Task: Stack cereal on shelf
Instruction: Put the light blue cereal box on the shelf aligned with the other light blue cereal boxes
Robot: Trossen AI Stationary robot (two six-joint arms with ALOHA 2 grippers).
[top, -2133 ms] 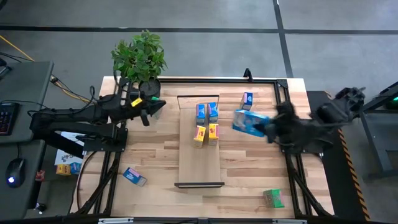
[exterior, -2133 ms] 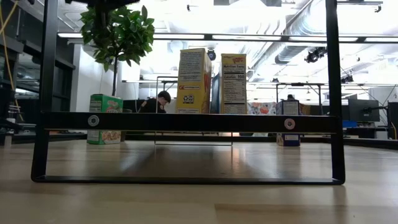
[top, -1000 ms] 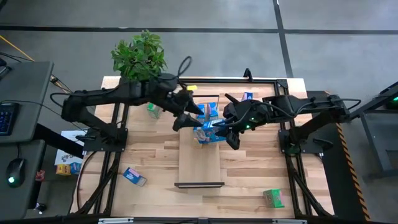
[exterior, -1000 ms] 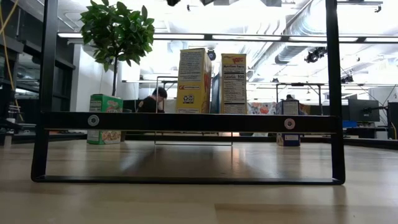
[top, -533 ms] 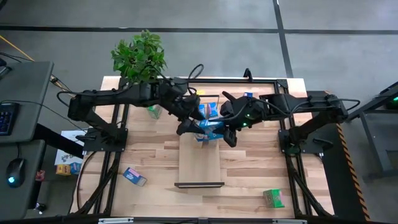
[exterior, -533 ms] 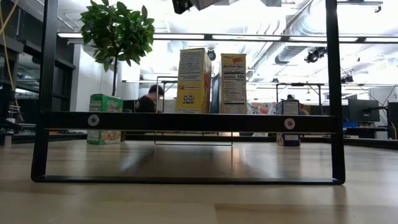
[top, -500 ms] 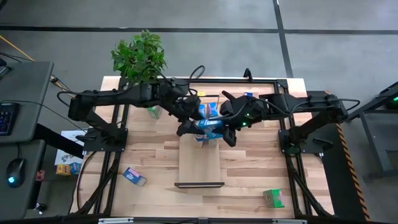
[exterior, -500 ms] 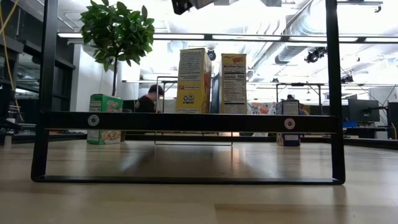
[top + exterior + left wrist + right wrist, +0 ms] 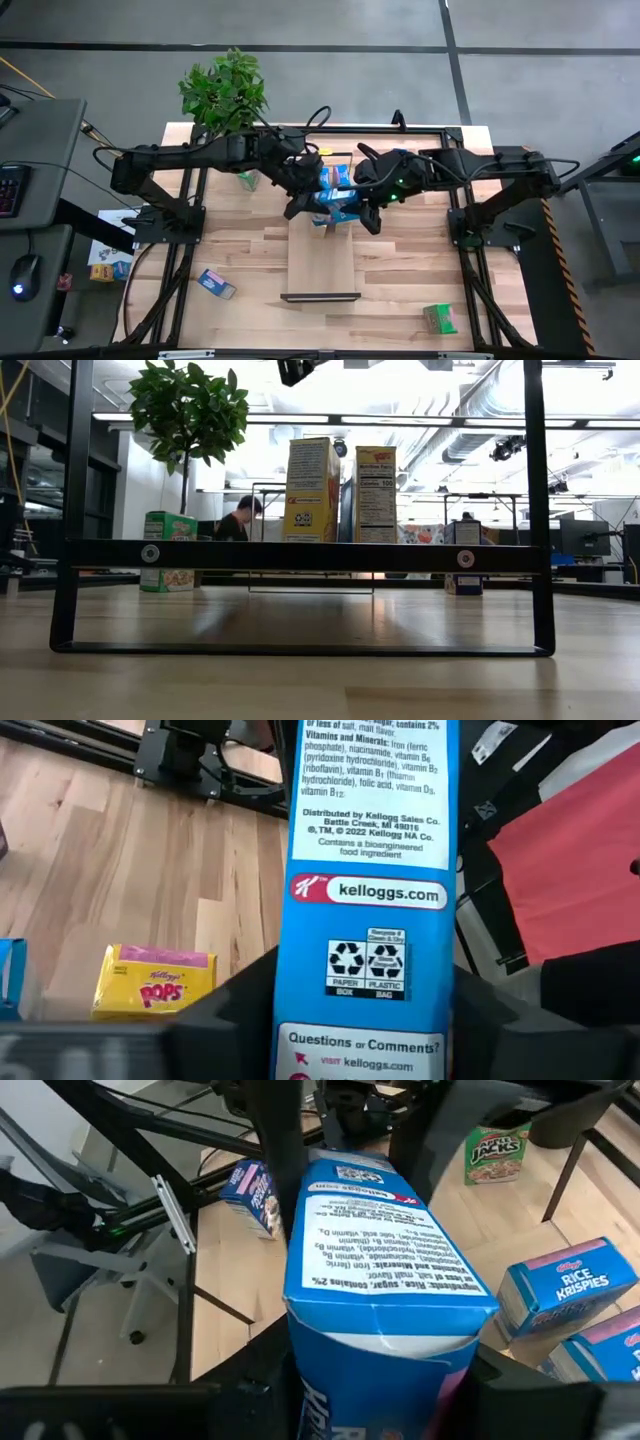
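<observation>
— Where was the box from above?

— Over the far end of the long light-wood shelf (image 9: 320, 262), above the small boxes standing there. I had the blue cardboard cereal box (image 9: 336, 205) between my left gripper (image 9: 305, 203) and my right gripper (image 9: 362, 208). Its long axis lay across the shelf, one end towards each of them, so neither arm was the nearer.

— And from bench level?

— The held box did not show. A dark part of one arm poked in at the top; I could not tell whose. On the shelf (image 9: 300, 555) two tall yellow cardboard boxes (image 9: 312, 490) stood upright side by side.

— Your left wrist?

— The blue cardboard cereal box (image 9: 365, 890) ran straight out from the left gripper (image 9: 365, 1020), its narrow printed side up. My fingers (image 9: 240, 1010) sat about half closed against both of its sides. I judged that a grip.

— The right wrist?

— The right gripper (image 9: 375, 1370) was partly closed, clamped on the other end of the blue cardboard cereal box (image 9: 385, 1250), whose narrow side with the ingredients text faced the camera. The corners looked crisp and undented. I judged the setting-down would turn on keeping that long axis level over the standing boxes.
</observation>
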